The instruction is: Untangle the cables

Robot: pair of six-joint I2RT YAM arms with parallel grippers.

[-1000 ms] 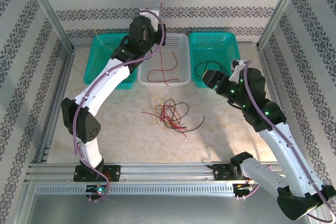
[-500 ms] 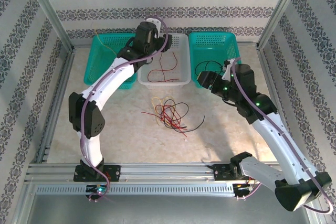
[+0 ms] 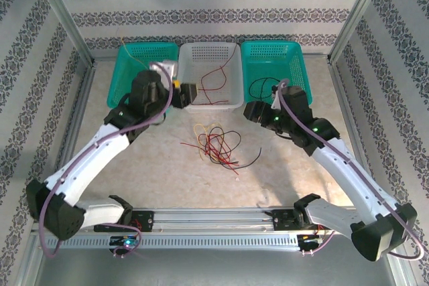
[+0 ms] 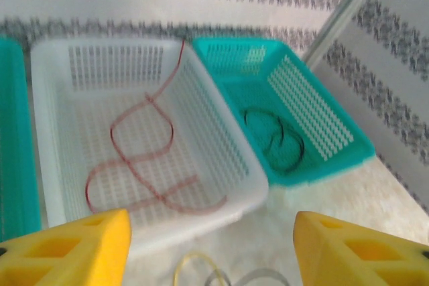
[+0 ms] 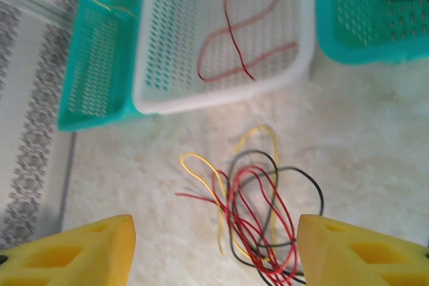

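Jaws of left pincer [image 3: 190, 92] and right pincer [image 3: 249, 110] agape, empty, clear of tangled cables [image 3: 218, 144]

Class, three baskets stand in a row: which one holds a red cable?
The white middle basket; the left teal basket holds yellow, the right teal basket black.

Overhead camera facing down, wrist cameras low — sharing white basket [image 4: 114, 65]
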